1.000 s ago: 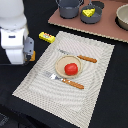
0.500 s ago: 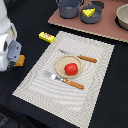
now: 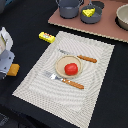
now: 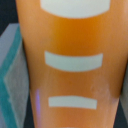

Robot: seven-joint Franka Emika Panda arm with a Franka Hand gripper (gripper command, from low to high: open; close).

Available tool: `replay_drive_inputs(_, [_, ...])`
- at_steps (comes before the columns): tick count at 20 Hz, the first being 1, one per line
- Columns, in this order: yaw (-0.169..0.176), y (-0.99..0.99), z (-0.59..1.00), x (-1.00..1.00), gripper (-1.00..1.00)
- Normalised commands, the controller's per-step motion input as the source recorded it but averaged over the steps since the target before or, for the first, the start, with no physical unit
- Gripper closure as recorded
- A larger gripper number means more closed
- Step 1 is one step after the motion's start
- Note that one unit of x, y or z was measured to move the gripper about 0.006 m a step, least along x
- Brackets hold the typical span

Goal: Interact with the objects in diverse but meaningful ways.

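at the exterior view's left edge, the gripper (image 3: 9,70) is clenched on the orange-brown bread loaf (image 3: 13,69); the round red tomato (image 3: 71,69) sits on a tan plate (image 3: 61,63).

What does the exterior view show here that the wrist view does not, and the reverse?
Only the exterior view shows the placemat, the red tomato on its plate, the knife, fork, yellow packet, pots and cheese wedge. Only the wrist view shows pale bars across the bread loaf. Both show that orange loaf.
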Motion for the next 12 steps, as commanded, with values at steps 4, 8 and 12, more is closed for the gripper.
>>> replay_drive_inputs(4, [0.0,-0.3,0.06,0.53,1.0])
replay_drive_inputs(8, [0.0,-0.29,0.04,0.57,1.0])
replay_drive_inputs(12, [0.0,-0.26,0.01,0.47,1.0])
